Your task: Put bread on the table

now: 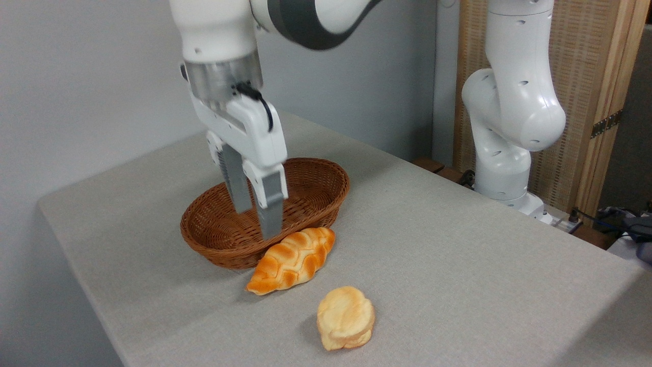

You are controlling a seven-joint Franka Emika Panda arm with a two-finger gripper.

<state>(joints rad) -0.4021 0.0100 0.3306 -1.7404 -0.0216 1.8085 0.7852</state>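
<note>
Nearest of all, the bread [346, 318] lies on the table [458, 244], tipped so its pale, flat-looking side faces up and toward me, well clear of the basket. It sits apart from everything else, so by the look of things the task's end is already met, or close to it.

I'd guess the bun is light, with a smooth, slightly glossy crust that could slip between hard fingers. Whether it gives when squeezed I can't say from looking. If it had to be taken up again, I'd close across its narrower width, low on the sides below the rounded bulge, rather than on the domed top, where the pads would slide off.

Just behind it is a braided loaf [291, 261], longer, orange and cream, its far end touching the outside of the wicker basket [305, 176]. The basket looks empty.

Above the basket's near rim hangs the gripper [258, 216], fingers pointing down with a wide gap between them, and nothing held there. Its tips hover near the loaf's far end without touching it, as far as I can tell.

At the back right stands the arm's white base [504, 173].
</note>
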